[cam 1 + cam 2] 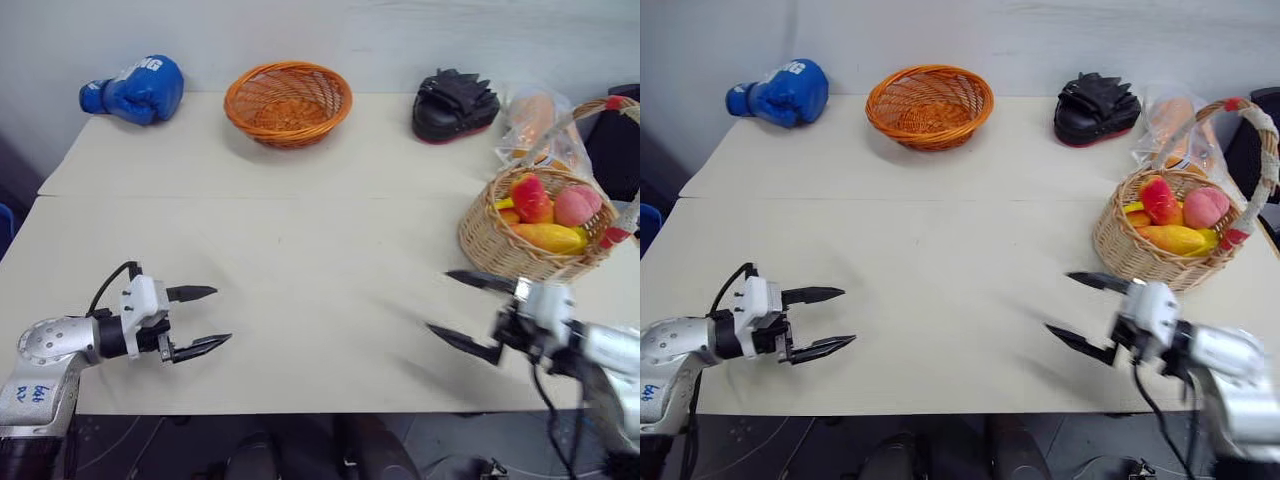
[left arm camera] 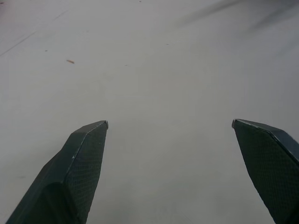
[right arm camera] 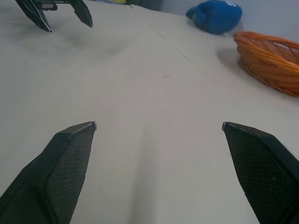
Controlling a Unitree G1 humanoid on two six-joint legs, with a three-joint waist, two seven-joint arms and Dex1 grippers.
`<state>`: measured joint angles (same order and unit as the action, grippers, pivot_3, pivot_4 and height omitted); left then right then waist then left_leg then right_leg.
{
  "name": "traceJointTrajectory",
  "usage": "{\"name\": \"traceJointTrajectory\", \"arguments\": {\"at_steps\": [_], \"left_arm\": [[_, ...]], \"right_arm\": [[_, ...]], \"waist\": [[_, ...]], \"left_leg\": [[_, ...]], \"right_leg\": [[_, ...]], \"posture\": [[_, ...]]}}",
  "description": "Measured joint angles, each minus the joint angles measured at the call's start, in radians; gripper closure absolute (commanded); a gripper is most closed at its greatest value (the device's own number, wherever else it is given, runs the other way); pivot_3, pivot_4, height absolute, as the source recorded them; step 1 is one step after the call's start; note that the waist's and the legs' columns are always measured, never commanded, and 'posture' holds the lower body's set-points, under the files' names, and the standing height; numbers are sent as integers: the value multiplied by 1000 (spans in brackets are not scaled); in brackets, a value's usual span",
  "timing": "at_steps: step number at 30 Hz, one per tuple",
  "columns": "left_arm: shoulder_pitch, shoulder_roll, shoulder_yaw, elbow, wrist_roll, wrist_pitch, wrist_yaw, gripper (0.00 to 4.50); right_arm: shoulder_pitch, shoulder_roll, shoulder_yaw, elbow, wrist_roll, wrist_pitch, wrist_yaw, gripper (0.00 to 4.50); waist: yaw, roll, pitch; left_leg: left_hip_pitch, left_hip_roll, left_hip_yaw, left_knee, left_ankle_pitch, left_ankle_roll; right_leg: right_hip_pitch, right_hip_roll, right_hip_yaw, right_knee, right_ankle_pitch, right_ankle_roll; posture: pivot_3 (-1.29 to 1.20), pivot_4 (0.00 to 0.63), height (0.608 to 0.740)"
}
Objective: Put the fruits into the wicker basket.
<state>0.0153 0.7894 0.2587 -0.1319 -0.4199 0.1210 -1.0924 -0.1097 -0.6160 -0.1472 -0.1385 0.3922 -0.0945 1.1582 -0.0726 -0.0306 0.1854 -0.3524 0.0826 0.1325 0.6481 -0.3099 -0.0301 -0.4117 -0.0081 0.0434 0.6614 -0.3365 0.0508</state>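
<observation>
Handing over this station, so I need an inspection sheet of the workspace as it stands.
Surface: beige table, bare in the middle.
Job's things: fruits lie inside the wicker basket, at the table's right edge.
Clutter: blue boxing glove, orange basket, black punch mitt, plastic bag behind the wicker basket.
Grippers: left gripper open, holding nothing; right gripper open, holding nothing.
Cables: black cable on the left wrist.
Surroundings: pale wall behind the table.

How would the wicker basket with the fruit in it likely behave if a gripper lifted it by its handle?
The wicker basket looks stiff, being tightly woven, so it should hold its shape. Its tall arched handle suggests it may swing or tilt. The fruits sit heaped near the rim, so tilting could shift them or spill one.
</observation>
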Motion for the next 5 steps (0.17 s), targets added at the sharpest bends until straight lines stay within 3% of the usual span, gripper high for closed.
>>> {"name": "traceJointTrajectory", "arguments": {"at_steps": [5], "left_arm": [[15,9,6,-15,2,3,19,0]], "right_arm": [[-44,17,43,99,-32,-69,1,31]], "waist": [[17,0,0]], "left_leg": [[-1,0,4,2,-1,-1]], "right_leg": [[-1,-1,1,-2,-1,1]], "posture": [[0,150,740]]}}
